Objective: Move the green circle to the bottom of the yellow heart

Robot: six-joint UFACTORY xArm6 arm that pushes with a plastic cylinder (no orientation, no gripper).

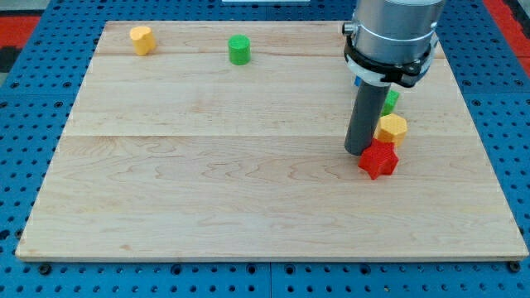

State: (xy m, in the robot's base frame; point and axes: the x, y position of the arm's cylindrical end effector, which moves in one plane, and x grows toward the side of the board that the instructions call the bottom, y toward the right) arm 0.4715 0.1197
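The green circle [239,50] stands near the view's top, left of centre. The yellow heart [142,39] sits at the view's top left, well left of the green circle. My tip [358,151] rests on the board at the view's right, far from both. It touches or nearly touches the left side of a red star-shaped block [378,159].
A yellow hexagon block [391,129] lies just above the red block. A green block [390,101] is partly hidden behind the rod, and a bit of blue block [357,82] shows under the arm's collar. The wooden board [207,190] ends close to these blocks on the right.
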